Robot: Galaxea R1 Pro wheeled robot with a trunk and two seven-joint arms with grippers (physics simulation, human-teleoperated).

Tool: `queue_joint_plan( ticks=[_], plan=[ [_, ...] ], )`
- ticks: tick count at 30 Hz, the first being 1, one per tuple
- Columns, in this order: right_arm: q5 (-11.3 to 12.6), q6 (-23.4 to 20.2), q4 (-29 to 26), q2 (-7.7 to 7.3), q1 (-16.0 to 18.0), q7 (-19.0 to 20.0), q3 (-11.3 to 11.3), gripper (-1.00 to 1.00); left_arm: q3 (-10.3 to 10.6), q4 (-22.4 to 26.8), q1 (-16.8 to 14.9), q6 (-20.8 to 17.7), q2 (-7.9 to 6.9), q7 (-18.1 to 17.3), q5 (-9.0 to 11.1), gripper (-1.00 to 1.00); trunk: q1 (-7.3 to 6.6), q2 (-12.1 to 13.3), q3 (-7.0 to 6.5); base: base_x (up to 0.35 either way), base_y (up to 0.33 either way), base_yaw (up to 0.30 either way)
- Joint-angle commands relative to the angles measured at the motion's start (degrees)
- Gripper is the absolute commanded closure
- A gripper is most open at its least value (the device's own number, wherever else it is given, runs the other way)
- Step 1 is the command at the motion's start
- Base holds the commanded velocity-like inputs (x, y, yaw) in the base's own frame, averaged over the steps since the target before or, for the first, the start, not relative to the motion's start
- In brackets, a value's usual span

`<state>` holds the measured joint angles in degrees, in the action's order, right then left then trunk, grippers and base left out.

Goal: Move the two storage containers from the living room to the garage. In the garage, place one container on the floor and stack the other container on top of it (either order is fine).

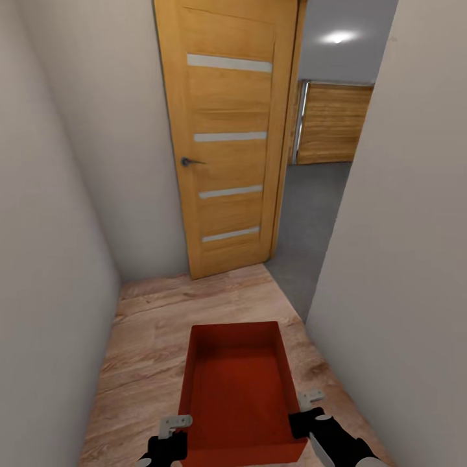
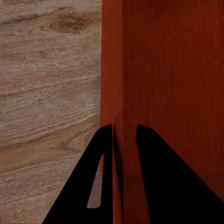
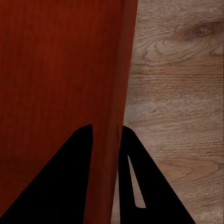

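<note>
One orange-red storage container (image 1: 237, 383) hangs open-topped and empty low in the head view, above light wood planks. My left gripper (image 1: 176, 433) is shut on its left wall and my right gripper (image 1: 303, 415) on its right wall. In the left wrist view the gripper (image 2: 123, 129) straddles the ribbed container wall (image 2: 163, 70), one black finger on each side. The right wrist view has the right gripper (image 3: 106, 129) pinching the container wall (image 3: 60, 70) the same way. The other container is out of view. Ahead on the right lies the garage's dark grey floor (image 1: 311, 214).
I am in a narrow hallway with pale walls close on the left (image 1: 52, 259) and right (image 1: 402, 259). An open wooden door (image 1: 227, 136) stands ahead beside the doorway. Beyond it is a wooden panel garage door (image 1: 334, 123). Wood plank floor (image 1: 149, 337) runs underfoot.
</note>
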<state>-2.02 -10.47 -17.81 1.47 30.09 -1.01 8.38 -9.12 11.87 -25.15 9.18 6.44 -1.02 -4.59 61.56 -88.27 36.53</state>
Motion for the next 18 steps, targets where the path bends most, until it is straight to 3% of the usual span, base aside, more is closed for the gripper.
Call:
queue_joint_plan(
  ticks=[1, 8, 18],
  plan=[
    [-0.82, 3.79, -0.21, -0.59, 0.02, 2.59, 2.34, 1.00, 0.07, -0.26, -0.07, 0.23, -1.00, -0.13, -0.70, 1.00, 0.03, -0.03, 0.05, 0.299, 0.143, -0.059],
    [-0.81, 3.79, -0.20, -0.59, 0.00, 2.59, 2.34, 1.00, 0.07, -0.26, -0.07, 0.23, -1.00, -0.13, -0.69, 1.00, 0.03, -0.03, 0.05, 0.298, 0.143, -0.127],
    [-0.80, 3.79, -0.17, -0.59, -0.01, 2.59, 2.34, 1.00, 0.07, -0.26, -0.07, 0.23, -1.00, -0.13, -0.69, 1.00, 0.03, -0.03, 0.05, 0.298, 0.108, -0.042]
  ],
)
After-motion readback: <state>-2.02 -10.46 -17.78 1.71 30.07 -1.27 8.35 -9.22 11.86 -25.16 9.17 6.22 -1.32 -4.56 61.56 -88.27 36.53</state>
